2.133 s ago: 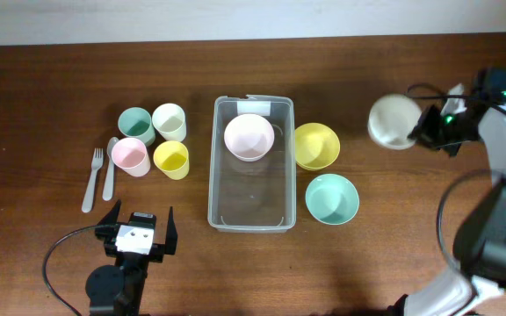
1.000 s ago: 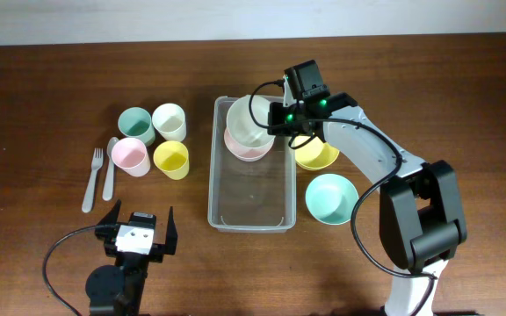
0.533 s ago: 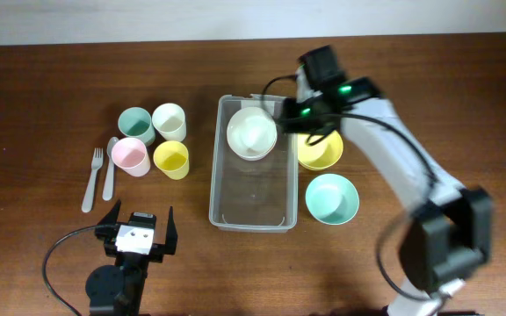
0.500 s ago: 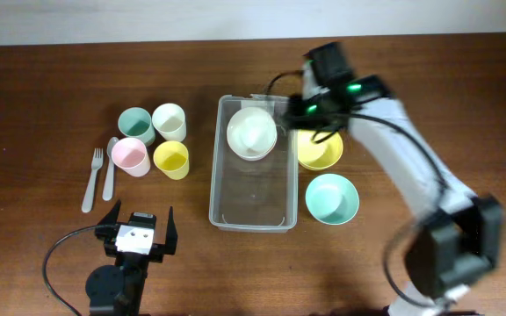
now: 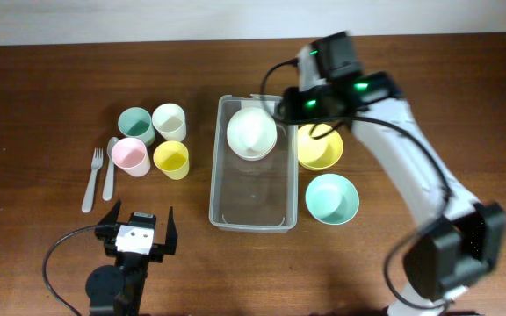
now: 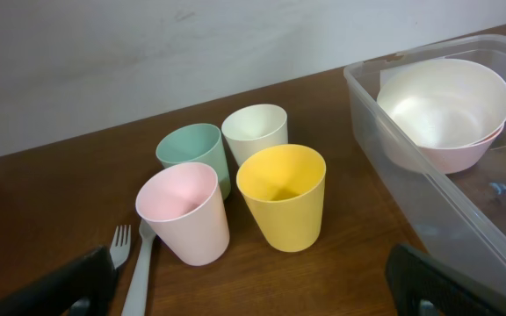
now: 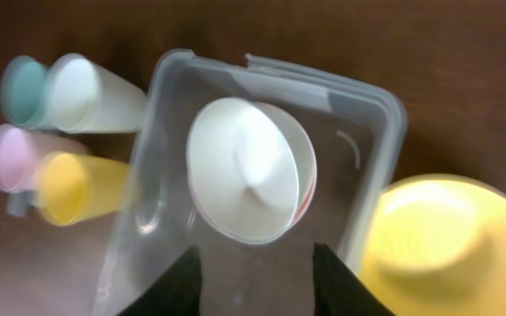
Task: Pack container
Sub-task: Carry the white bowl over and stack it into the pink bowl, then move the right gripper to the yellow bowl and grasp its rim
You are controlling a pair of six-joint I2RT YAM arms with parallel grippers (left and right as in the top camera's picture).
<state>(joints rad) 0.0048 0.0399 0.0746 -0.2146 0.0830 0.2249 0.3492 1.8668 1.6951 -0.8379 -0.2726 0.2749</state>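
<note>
With a cream round bowl [image 5: 252, 132] nested on a pink bowl [image 6: 468, 156] at the far end of the clear rectangular plastic tub [image 5: 251, 200] at mid-table, the right gripper [image 7: 255, 256] hovered above with fingers apart and empty, the left gripper [image 5: 139, 224] was likewise spread, and gripping the rim of the neighbouring yellow bowl [image 5: 316, 147] looked next.

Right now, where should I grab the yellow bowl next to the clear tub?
Probably pinch the yellow bowl by its thin rim from above, on the side away from the container: it sits upright, mouth open, close against the container's wall.
</note>
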